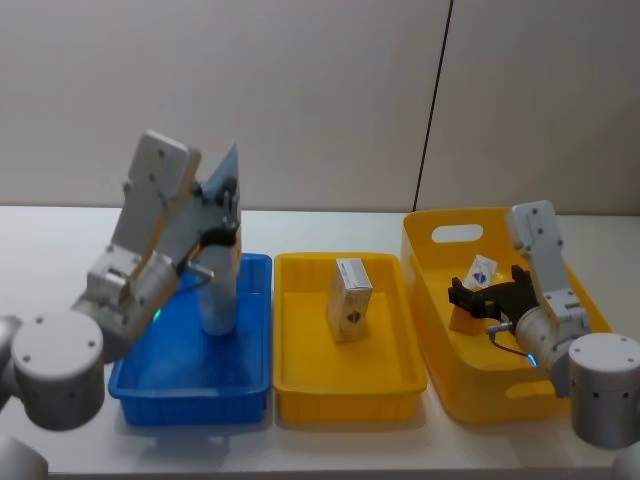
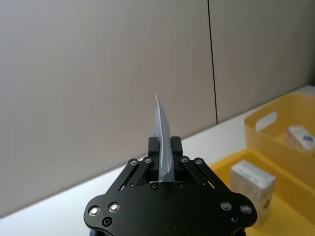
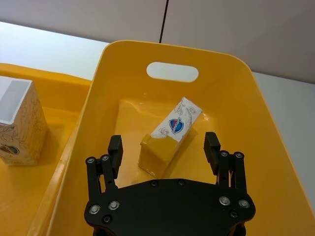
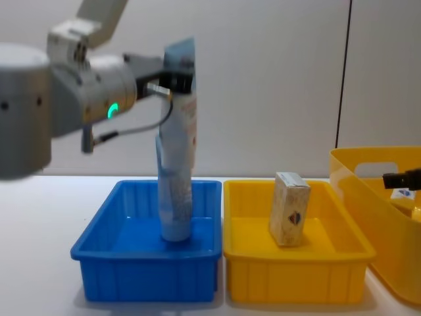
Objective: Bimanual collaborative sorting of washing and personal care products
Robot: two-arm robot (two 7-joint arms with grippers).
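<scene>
Aloft, left tool pinching upright tube, right tool spread above box

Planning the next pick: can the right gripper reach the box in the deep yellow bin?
Probably yes: the right gripper hangs open in the deep yellow bin, just short of the box, nothing between. The left gripper holds the tube above the blue bin.
</scene>
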